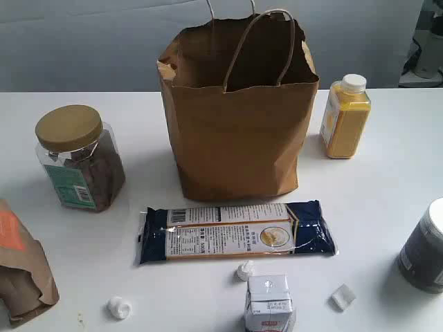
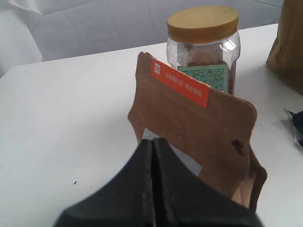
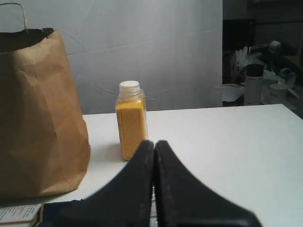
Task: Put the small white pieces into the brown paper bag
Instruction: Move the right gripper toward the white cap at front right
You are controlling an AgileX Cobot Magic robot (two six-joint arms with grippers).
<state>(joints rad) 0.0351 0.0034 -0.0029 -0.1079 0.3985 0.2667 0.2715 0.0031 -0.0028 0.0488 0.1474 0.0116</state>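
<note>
left gripper (image 2: 152, 141): fingers pressed flat together, nothing between them; well above the table (image 1: 387, 200)
ahead of left gripper: small brown pouch (image 2: 203, 137) with an orange label, standing, close in front of the fingertips; can't tell whether they touch
behind pouch: clear jar (image 2: 203, 47) with a tan lid and green label, dark contents
right gripper (image 3: 154, 143): fingers closed tight, holding nothing
ahead of right gripper: yellow bottle (image 3: 131, 124) with a white cap, upright, apart from the fingertips
brown paper bag (image 1: 235, 138): upright at table centre-back, mouth open, both loop handles up, jagged rim; stands between the jar and the yellow bottle
blue packet (image 1: 235, 232): lies flat just in front of the bag, label up
milk carton (image 1: 268, 304): small and white, at the front edge, below the packet
middle white piece (image 1: 243, 271): on the table between packet and carton, just beside the carton top
left white piece (image 1: 119, 307): on the table at front left, well apart from the carton
right white piece (image 1: 342, 297): on the table right of the carton, near the front
dark jar (image 1: 423, 249): at the right edge, partly cut off
pieces in bag: none seen; all three lie outside it
</note>
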